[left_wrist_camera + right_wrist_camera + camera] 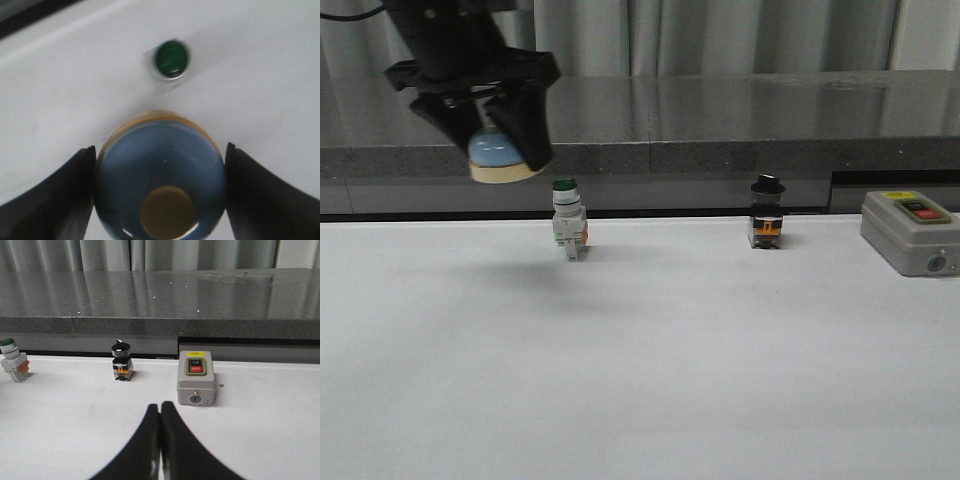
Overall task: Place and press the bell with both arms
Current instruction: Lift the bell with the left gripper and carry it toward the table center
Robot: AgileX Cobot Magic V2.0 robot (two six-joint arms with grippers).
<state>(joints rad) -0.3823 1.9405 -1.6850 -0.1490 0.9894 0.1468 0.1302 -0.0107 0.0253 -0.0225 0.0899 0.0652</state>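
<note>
Light-blue plastic or enamel, over a cream base, identifies the bell (503,158) in the front view. The left end effector (498,135) is closed on its sides and holds it high above the white worktop (640,380), at roughly 10 o'clock from the green-capped push-button (567,219). The bell hangs clear of the surface, slightly tilted, which suggests a carry toward a placement spot; it is not yet set down. A black-knob selector switch (767,212) and a grey switch box (910,230) stand toward 3 o'clock. The right arm does not appear in this view.

In the left wrist view, the two dark fingers (55,195) press the bell (160,175) from opposite sides, leaving the cream button (167,212) on top exposed for a later press. The dome is glossy and round, with a cream rim showing at its edge. The green cap (171,59) lies on the worktop beyond.

In the right wrist view, the right end effector (160,412) is fully closed and empty, fingertips touching, a posture suited to pressing. It is high over the worktop, with the switch box (196,376) near 1 o'clock. The bell is absent here.
</note>
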